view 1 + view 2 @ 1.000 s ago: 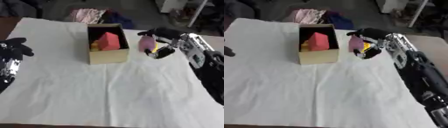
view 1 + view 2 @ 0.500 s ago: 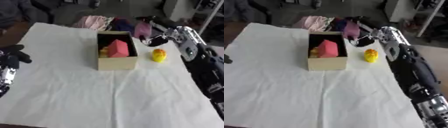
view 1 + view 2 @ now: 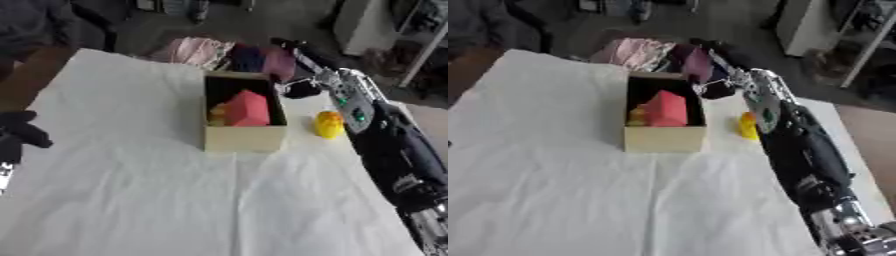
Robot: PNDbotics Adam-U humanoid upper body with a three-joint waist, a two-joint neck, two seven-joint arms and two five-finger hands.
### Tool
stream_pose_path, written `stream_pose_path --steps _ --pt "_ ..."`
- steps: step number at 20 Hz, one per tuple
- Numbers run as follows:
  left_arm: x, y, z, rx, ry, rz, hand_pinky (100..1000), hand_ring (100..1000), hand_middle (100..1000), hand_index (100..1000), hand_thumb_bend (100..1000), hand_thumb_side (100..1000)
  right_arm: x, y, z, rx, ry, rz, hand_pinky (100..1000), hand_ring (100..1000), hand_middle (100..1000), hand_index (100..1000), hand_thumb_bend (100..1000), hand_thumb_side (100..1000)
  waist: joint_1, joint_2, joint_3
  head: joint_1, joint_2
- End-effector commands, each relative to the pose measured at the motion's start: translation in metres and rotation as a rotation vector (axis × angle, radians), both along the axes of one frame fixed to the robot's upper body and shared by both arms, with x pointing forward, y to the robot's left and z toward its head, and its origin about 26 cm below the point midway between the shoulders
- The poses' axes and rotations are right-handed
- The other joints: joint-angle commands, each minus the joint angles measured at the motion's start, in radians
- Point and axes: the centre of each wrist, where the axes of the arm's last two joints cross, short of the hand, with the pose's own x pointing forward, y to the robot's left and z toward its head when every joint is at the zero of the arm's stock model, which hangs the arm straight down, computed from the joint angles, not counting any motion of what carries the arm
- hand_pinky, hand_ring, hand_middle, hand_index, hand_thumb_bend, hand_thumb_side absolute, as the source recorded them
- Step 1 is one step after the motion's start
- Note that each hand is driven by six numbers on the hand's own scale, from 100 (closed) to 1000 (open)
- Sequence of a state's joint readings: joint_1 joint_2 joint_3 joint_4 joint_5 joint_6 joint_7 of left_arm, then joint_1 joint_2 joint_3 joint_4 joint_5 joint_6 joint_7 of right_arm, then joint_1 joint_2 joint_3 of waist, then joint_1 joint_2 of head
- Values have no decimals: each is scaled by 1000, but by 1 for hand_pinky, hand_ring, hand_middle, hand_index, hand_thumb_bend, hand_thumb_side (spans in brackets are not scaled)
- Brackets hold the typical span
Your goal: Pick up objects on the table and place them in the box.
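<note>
left eye view: the box (image 3: 245, 139), a plain tan cardboard carton with stiff straight walls and a dark inside, sat in the upper middle of the frame on the white cloth covering the worktop (image 3: 131, 190). inside it lay a pink block-shaped object (image 3: 247, 108) with flat faces, and a smaller yellow-orange piece (image 3: 217, 114) tucked to its left. a rounded yellow object (image 3: 329, 124), smooth and probably light, stood on the cloth just right of the box, apart from its wall. the right hand (image 3: 302, 75) hung at the box's far right corner in the upper right, dark fingers curled around a mauve object (image 3: 280, 64) that looked soft. the risk, as i judged it, was that this object sat over the rim and not the opening; let go there, it could catch the wall and fall behind the box among the heap of pink and dark fabric (image 3: 206, 51). the forearm also ran close above the yellow object and might knock it over or roll it. the left hand (image 3: 19, 134) rested at the left edge, dark fingers curled with nothing in them.

right eye view: the same layout, shifted left. the mauve object showed as an angular, block-like shape against the fingers at the top centre, and the arm partly covered the yellow object. the cloth lay in low wrinkles, which a sliding box could drag. the left hand was out of frame here.
</note>
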State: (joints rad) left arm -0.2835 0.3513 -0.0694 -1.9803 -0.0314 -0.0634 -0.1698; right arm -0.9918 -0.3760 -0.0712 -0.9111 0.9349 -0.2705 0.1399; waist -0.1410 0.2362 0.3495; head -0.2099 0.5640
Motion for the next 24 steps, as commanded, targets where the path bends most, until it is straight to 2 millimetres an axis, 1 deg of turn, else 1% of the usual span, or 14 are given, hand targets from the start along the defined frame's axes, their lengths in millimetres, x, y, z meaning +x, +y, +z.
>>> stream_pose_path --steps 1,3,6,10,13,14,16,17,18,19,20,22,23,24 --pt "-1 -3 10 11 -35 -24 846 635 591 817 100 645 2 0 9 16 -61 -38 809 794 768 1000 100 198 -7 0 6 -21 -17" --pt "-1 -4 11 12 -37 -30 846 635 591 817 100 646 3 5 7 15 -84 -39 817 807 808 1000 100 198 -9 4 10 -27 -16" --pt "-1 -5 11 14 -38 -36 846 635 591 817 100 646 5 12 2 -10 -102 -30 845 840 894 1000 100 198 -10 7 11 -30 -15" --pt "-1 -6 11 14 -36 -38 847 635 591 817 100 647 6 15 0 -47 -106 -25 880 882 970 1000 100 199 -9 5 10 -29 -13" --pt "-1 -5 11 13 -33 -37 847 635 591 817 100 646 6 16 2 -81 -100 -18 899 906 999 1000 100 201 -7 3 7 -28 -11" --pt "-1 -5 11 13 -33 -37 847 636 592 817 100 645 6 16 3 -90 -96 -15 904 915 1000 1000 100 234 -6 2 7 -28 -11" --pt "-1 -5 11 12 -32 -38 847 636 592 817 100 644 5 17 5 -108 -92 -4 913 925 1000 1000 100 225 -5 0 5 -28 -10" --pt "-1 -5 11 12 -32 -37 847 636 592 817 100 645 5 18 6 -118 -90 3 932 955 1000 1000 100 204 -4 -1 4 -28 -10" --pt "-1 -5 10 13 -31 -37 847 636 592 817 100 645 5 19 8 -129 -85 12 949 973 1000 1000 100 245 -4 -2 4 -29 -10" --pt "-1 -5 10 13 -30 -36 847 636 592 817 100 645 5 20 8 -142 -79 23 976 1000 1000 1000 100 205 -3 -3 3 -29 -10" --pt "-1 -5 10 12 -28 -36 847 636 591 817 100 645 5 21 9 -162 -71 33 999 1000 1000 1000 100 207 -3 -3 3 -30 -10" --pt "-1 -5 10 13 -27 -36 847 636 592 817 100 645 5 22 12 -210 -57 47 1000 1000 1000 1000 100 217 -3 -4 2 -31 -10" --pt "-1 -5 10 13 -26 -36 847 636 592 817 100 645 4 23 14 -236 -51 52 1000 1000 1000 1000 100 253 -3 -5 2 -31 -9" --pt "-1 -4 10 13 -26 -36 847 636 592 817 100 645 4 24 16 -261 -47 54 1000 1000 1000 1000 100 263 -3 -5 2 -32 -9"
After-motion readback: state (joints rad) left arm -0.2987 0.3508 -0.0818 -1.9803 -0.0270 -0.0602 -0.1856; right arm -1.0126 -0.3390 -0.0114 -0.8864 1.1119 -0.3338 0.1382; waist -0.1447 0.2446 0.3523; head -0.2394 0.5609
